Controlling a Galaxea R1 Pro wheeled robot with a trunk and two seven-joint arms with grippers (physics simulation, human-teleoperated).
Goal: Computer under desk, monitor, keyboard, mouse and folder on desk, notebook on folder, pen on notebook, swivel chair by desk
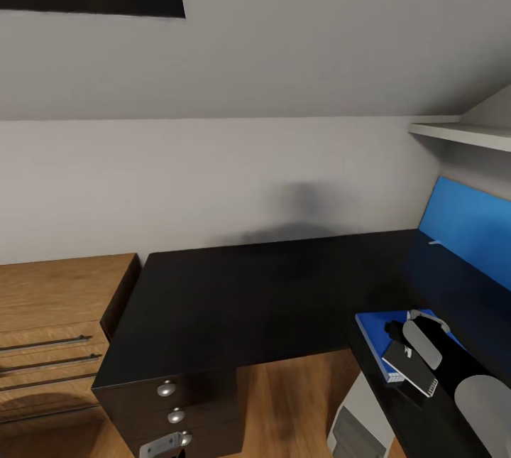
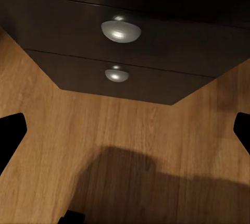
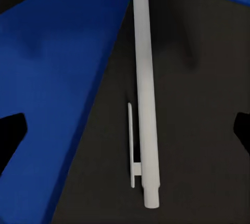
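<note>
The glossy black desk runs along the grey wall and turns toward me on the right. On that right wing lies the blue folder. My right gripper hovers just above it, open. In the right wrist view the silvery-white pen lies on the dark grey notebook, which rests on the folder, and the open right gripper straddles the pen. The light grey computer stands on the floor under the desk's right wing. The monitor, keyboard, mouse and swivel chair are out of view.
A light wooden dresser stands left of the desk. The black drawer unit is below the desk's left end; my open left gripper faces its round knobs over the wood floor. A blue back panel and white shelf stand at right.
</note>
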